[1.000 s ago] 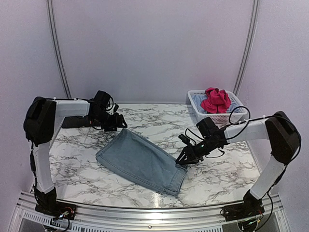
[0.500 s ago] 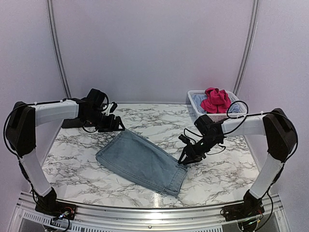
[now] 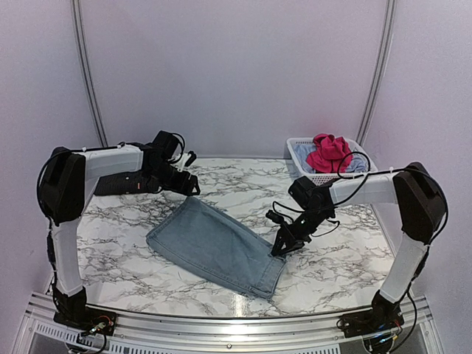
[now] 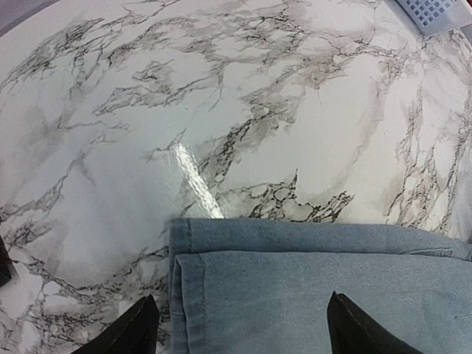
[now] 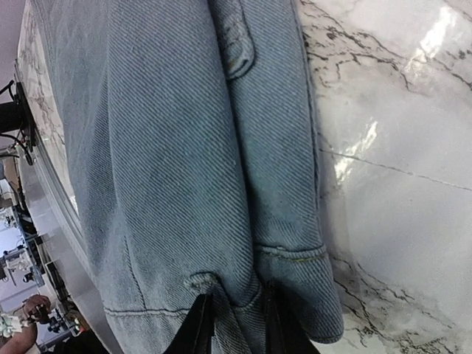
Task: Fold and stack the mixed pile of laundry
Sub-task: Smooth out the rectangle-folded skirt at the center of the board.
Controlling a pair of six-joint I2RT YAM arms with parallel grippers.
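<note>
the jeans (image 3: 214, 247) look soft but heavyish, grippy denim; prob best taken at stitched corners. right gripper (image 5: 234, 324) pinches their right corner, left gripper (image 4: 241, 313) spread wide over their far end.

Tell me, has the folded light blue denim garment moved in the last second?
No. The folded light blue denim garment keeps its place, its near corner equally close to the front metal rail.

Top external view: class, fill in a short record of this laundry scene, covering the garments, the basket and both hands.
table: marble, bears the folded denim garment at its centre
basket: white, back right, holds a pink-red garment
left hand: open, over the denim's far-left end
right hand: pinching the denim's right end
</note>
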